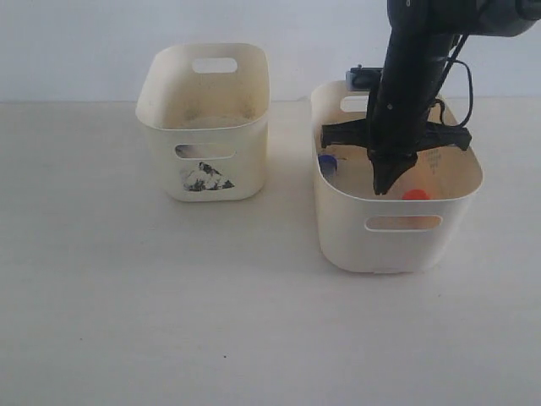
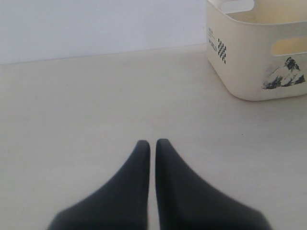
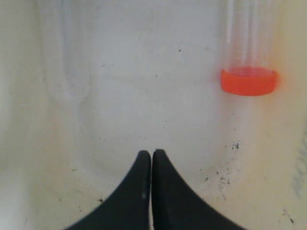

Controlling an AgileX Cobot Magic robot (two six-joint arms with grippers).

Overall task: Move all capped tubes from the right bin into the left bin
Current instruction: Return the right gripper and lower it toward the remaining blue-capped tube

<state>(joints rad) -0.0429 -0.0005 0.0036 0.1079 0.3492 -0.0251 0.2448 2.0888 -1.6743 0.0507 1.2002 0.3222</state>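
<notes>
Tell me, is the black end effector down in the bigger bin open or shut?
Shut. The right end effector has its two fingers pressed together with nothing between them; the orange-capped tube lies apart.

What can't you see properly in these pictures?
- Exterior view: the right bin front wall and the right gripper hide most tubes. Only a blue cap and an orange-red cap show.
- Exterior view: the left bin floor is hidden behind its own front wall.
- Right wrist view: the orange-red capped tube has its clear body cut off by the picture's edge.
</notes>
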